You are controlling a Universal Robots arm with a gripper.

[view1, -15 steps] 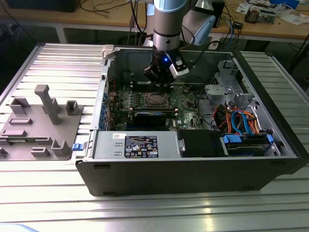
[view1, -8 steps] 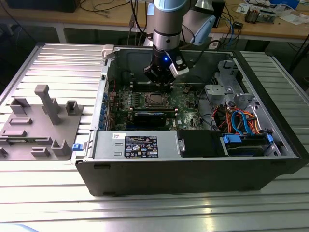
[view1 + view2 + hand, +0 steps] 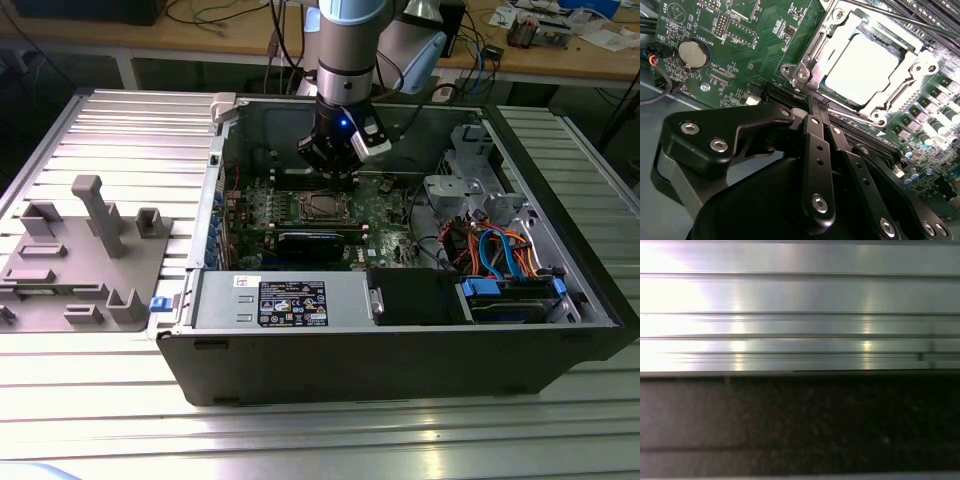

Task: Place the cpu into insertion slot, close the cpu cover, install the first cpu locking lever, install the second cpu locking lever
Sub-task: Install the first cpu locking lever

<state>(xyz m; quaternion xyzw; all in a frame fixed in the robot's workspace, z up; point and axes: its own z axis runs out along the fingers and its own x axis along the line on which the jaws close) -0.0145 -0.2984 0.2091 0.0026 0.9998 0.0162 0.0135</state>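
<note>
Your gripper (image 3: 816,107) sits low inside the open computer case (image 3: 400,370), with its jaws drawn together to a narrow tip and nothing visibly between them. In the second wrist view that tip rests right at the edge of the insertion slot (image 3: 805,75), just beside a thin locking lever (image 3: 850,116) running along the slot's side; whether the tip actually touches the lever is not clear.

The cpu (image 3: 860,65) already lies flat in the slot, pale and bright, and the cpu cover (image 3: 910,65) appears folded down around it, framing the chip.

The main risk, as you would judge it from here, is the closed tip slipping off the thin lever. A slip could send it scraping across the green motherboard (image 3: 740,55), where small components and a coin battery (image 3: 692,52) stand close by. Pressing at an angle could also bend the lever or leave it short of its catch, and the cover would then not clamp the chip evenly.

Room is tight. In the exterior view, a black heatsink bar (image 3: 310,240) lies just in front of the slot, coloured cables (image 3: 500,250) crowd the exterior view's right, and the case walls hem in the arm. A grey fixture (image 3: 90,250) stands well apart on the ribbed counter (image 3: 120,140).
</note>
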